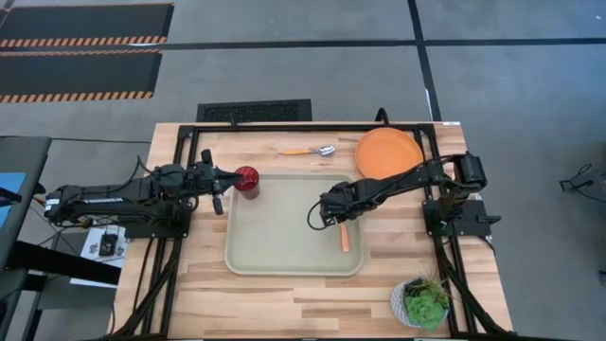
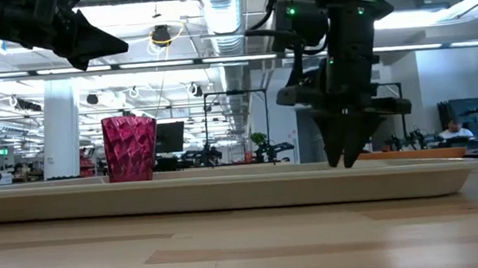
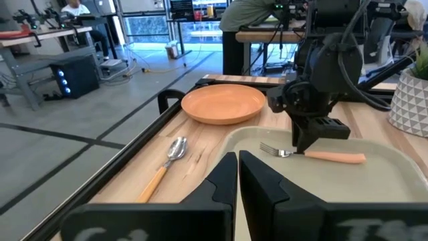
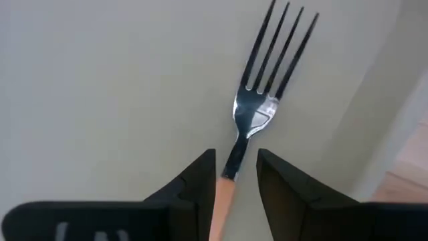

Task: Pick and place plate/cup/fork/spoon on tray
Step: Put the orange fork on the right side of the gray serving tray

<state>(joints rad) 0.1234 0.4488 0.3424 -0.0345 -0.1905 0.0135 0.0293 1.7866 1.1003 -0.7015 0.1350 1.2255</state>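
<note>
The orange-handled fork (image 4: 264,87) lies flat on the pale tray (image 1: 284,251), near its right side; it also shows in the left wrist view (image 3: 314,154). My right gripper (image 4: 235,174) points down over it, slightly open, with a finger on either side of the fork's neck and a gap showing. The dark red cup (image 1: 246,178) stands upright in the tray's far left corner (image 2: 130,148). My left gripper (image 1: 227,178) is shut and empty, raised above and to the left of the cup (image 2: 92,38). The spoon (image 1: 312,151) and the orange plate (image 1: 388,152) lie on the table beyond the tray.
A white pot with a green plant (image 1: 421,303) stands at the table's near right corner. A black frame runs along the table's edges. Bare tray floor lies between the cup and the fork. People and benches show in the room beyond.
</note>
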